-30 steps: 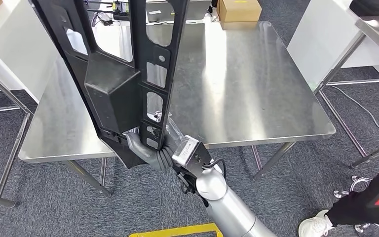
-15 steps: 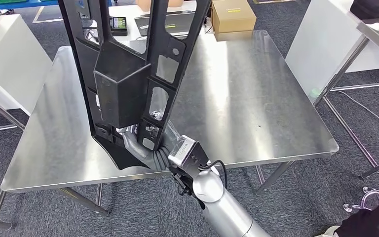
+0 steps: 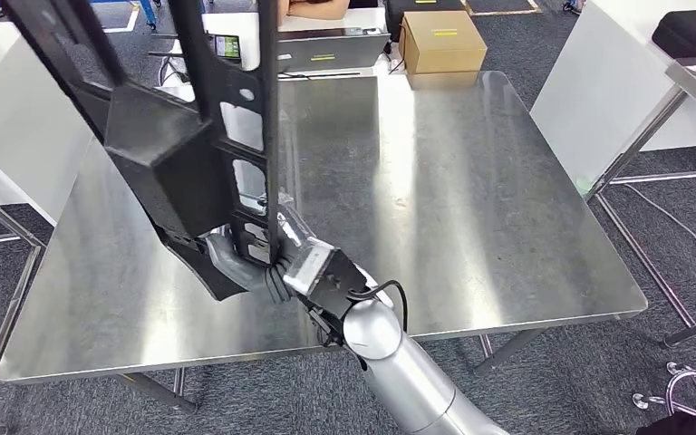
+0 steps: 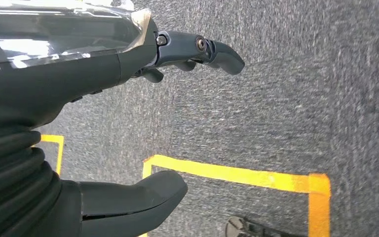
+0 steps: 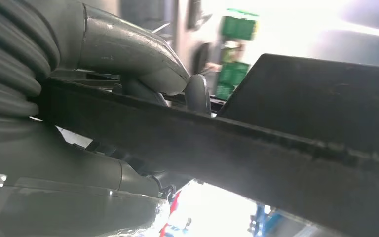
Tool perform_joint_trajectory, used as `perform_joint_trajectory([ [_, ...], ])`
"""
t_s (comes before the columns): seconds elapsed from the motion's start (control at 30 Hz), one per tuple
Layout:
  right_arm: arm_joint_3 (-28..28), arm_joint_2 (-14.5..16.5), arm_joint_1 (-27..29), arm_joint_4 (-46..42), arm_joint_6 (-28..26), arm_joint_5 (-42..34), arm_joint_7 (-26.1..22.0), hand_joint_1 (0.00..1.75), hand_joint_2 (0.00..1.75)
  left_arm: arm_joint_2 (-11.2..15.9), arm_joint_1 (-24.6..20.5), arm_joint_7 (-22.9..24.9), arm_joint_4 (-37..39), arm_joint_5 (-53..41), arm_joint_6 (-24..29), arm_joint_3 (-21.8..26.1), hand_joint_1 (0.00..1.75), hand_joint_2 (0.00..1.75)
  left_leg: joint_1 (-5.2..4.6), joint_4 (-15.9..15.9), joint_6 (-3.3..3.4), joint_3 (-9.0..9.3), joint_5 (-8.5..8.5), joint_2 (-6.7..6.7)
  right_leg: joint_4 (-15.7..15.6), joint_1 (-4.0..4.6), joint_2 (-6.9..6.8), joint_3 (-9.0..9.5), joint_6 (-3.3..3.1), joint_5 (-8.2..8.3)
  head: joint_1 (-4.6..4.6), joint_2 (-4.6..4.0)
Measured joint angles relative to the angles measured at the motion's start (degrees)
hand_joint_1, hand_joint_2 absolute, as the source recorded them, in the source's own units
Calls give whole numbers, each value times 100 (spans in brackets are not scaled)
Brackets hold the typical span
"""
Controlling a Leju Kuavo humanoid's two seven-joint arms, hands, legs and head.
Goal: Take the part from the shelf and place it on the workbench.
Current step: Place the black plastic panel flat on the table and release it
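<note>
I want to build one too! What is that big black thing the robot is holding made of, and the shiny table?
The black part looks like moulded plastic: matte, with cut-out windows and thin ribs, though painted metal is possible. The right robot hand grips its lower end. The workbench looks like brushed stainless steel: silvery, with streaky reflections of the lights.

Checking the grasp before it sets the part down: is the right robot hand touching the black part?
Touching. The right wrist view shows the right robot hand with thumb and fingers wrapped around the black part.
</note>
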Motion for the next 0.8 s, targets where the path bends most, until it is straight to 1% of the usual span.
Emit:
perform_joint_trajectory([
  [0.03,9,57,-134,188,-49,115,20,175,175,-4,0,1,1,-26,-13,-1,0,175,0,1,-5,14,-22,-4,58,-2,-1,-117,20,16,0,0],
  [0.07,22,120,-275,374,-105,226,40,175,175,-8,0,2,1,-53,-27,-1,0,175,0,2,-12,37,-44,-12,-75,-4,-2,-138,69,135,1,0],
  [0.1,44,191,-424,558,-166,335,66,175,175,-14,-2,2,1,-84,-44,-1,0,175,0,2,-25,68,-68,-20,-389,-6,-3,-70,132,344,1,0],
  [0.13,71,259,-570,731,-226,445,95,175,175,-18,-6,2,1,-117,-61,-2,0,175,0,0,-42,97,-93,-27,-754,-5,-5,35,181,583,1,0],
  [0.17,108,320,-718,900,-295,563,134,175,175,-22,-14,7,0,-150,-73,-4,0,175,-2,-1,-62,120,-112,-35,-1058,4,-13,114,172,727,-2,0],
  [0.2,160,380,-858,1071,-372,690,194,175,175,-25,-26,18,0,-180,-82,-6,0,175,-4,-5,-91,126,-128,-38,-1252,22,-24,178,129,821,-3,0],
  [0.23,222,430,-974,1219,-453,810,272,175,175,-27,-38,32,0,-204,-86,-8,0,175,-7,3,-125,131,-131,-41,-1330,36,-32,195,55,867,-6,0],
  [0.27,296,473,-1075,1352,-533,915,370,175,175,-29,-49,52,0,-224,-85,-10,0,175,-11,5,-130,129,-147,-40,-1346,45,-39,206,-6,875,-8,0],
  [0.3,398,515,-1171,1478,-613,1001,486,175,175,-29,-55,75,1,-237,-84,-10,0,175,-12,6,-107,132,-158,-34,-1355,47,-35,232,-29,927,-8,0],
  [0.37,653,578,-1367,1715,-755,1111,731,175,175,-31,-62,108,1,-250,-81,-11,0,175,-13,-11,-26,156,-181,-22,-1367,41,-18,253,-27,972,-11,0],
  [0.4,818,603,-1475,1845,-825,1149,873,175,175,-33,-66,118,1,-253,-81,-11,0,175,-12,-26,-4,173,-176,-17,-1366,45,-10,252,-27,969,-13,0],
  [0.47,1158,631,-1658,2083,-944,1206,1134,175,175,-34,-70,120,0,-258,-80,-11,0,175,-12,-61,-5,194,-177,-8,-1367,51,0,253,-36,961,-13,0],
  [0.53,1471,640,-1783,2281,-1019,1250,1281,175,175,-29,-70,120,0,-260,-76,-11,0,175,-11,-83,-8,205,-176,-6,-1367,53,3,252,-49,953,-13,0],
  [0.6,1687,642,-1843,2414,-1038,1267,1325,175,175,-29,-69,121,1,-261,-75,-11,0,175,-9,-95,-23,209,-173,-6,-1367,61,3,252,-62,945,-13,0],
  [0.63,1757,643,-1865,2461,-1040,1271,1333,175,175,-31,-69,121,1,-261,-75,-11,0,175,-7,-101,-46,210,-172,-6,-1366,66,2,251,-67,942,-12,0],
  [0.73,1882,644,-1921,2566,-1050,1273,1358,175,175,-35,-68,122,1,-261,-75,-11,0,175,-1,-120,-156,216,-171,-5,-1364,72,2,250,-71,940,-11,0],
  [0.8,1941,645,-1943,2615,-1055,1272,1364,175,175,-35,-68,122,1,-261,-75,-11,0,175,-1,-124,-193,219,-171,-4,-1363,72,2,251,-72,939,-11,0],
])
